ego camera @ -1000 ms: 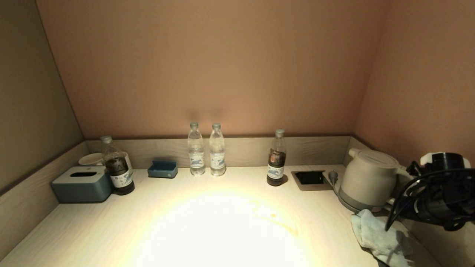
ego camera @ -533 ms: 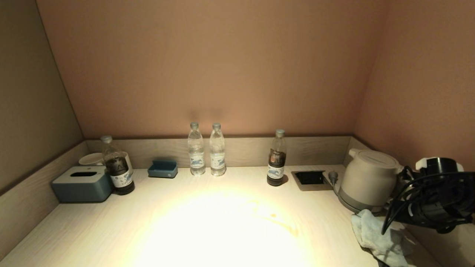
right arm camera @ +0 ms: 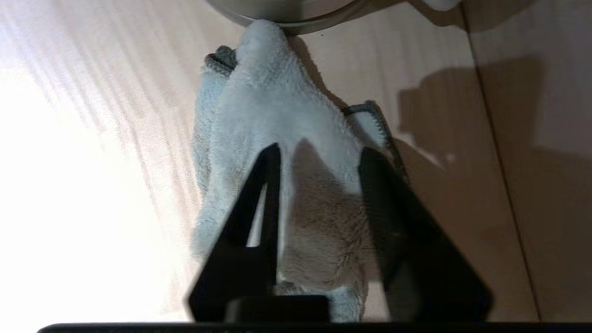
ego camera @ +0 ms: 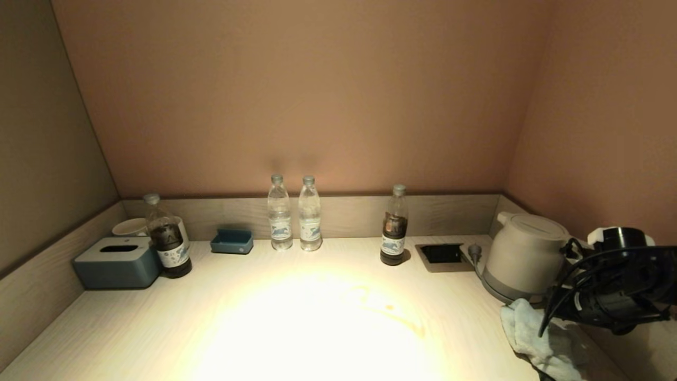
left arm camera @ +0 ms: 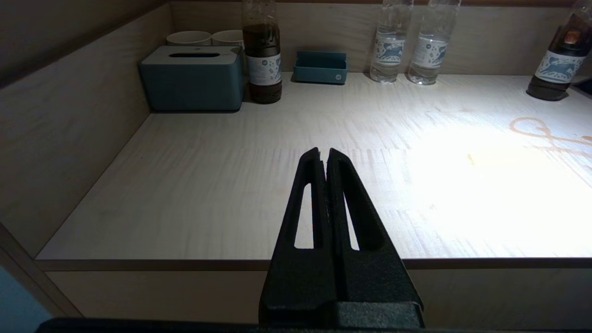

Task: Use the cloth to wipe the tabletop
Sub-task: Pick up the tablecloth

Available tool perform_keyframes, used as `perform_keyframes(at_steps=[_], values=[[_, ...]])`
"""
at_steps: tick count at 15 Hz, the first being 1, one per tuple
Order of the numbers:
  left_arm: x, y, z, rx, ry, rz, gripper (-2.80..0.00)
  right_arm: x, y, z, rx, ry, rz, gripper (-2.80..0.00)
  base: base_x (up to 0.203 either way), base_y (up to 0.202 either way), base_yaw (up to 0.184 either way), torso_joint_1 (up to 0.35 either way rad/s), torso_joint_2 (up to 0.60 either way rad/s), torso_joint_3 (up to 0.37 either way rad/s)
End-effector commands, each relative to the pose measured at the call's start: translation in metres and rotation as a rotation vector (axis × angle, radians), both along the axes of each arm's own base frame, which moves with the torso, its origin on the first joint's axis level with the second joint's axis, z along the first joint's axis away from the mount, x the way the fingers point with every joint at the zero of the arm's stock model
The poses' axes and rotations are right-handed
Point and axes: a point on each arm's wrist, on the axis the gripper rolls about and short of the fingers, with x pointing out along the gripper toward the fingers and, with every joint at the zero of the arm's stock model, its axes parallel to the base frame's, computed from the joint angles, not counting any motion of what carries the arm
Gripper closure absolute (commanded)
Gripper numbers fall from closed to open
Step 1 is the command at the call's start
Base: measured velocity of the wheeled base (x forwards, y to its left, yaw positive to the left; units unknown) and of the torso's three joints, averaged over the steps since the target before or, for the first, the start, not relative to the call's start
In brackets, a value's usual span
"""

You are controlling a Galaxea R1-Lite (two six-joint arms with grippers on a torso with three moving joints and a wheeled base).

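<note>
A crumpled pale grey-blue cloth [ego camera: 534, 336] lies on the light wooden tabletop [ego camera: 296, 328] at the front right, just in front of the kettle. An orange-brown squiggle stain [ego camera: 394, 312] marks the tabletop's middle; it also shows in the left wrist view [left arm camera: 536, 132]. My right gripper [right arm camera: 319, 152] hangs directly over the cloth [right arm camera: 277, 115], jaws open and spread across it, close above the fabric. In the head view only the right arm's wrist [ego camera: 613, 291] shows. My left gripper [left arm camera: 323, 151] is shut and empty, held off the table's front edge at the left.
A white kettle [ego camera: 523, 259] stands behind the cloth, by the right wall. A dark drink bottle [ego camera: 393, 227], two water bottles [ego camera: 293, 214], a blue tray [ego camera: 231, 242], another dark bottle [ego camera: 168, 238], a blue tissue box [ego camera: 117, 263] and cups line the back. A power socket recess [ego camera: 443, 255].
My right arm has come down and a little left toward the cloth. The cloth and the other objects have not moved.
</note>
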Motion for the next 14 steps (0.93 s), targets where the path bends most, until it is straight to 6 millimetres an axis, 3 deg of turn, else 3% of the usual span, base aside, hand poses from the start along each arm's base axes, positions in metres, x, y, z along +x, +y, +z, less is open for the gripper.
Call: perform_keyframes(at_steps=[1, 13, 14], values=[[0.000, 0.000, 0.000, -0.001, 0.000, 0.000, 0.00, 0.003, 0.003, -0.003, 0.004, 0.005, 0.013, -2.80, 0.000, 0.000, 0.000, 0.000, 0.00, 0.000], [0.000, 0.000, 0.000, -0.001, 0.000, 0.000, 0.00, 0.010, 0.005, -0.043, 0.045, 0.124, 0.030, -2.80, 0.000, 0.000, 0.000, 0.000, 0.00, 0.000], [0.000, 0.000, 0.000, -0.001, 0.000, 0.000, 0.00, 0.009, 0.005, -0.042, 0.041, 0.124, 0.036, 0.00, 0.000, 0.000, 0.000, 0.000, 0.00, 0.000]])
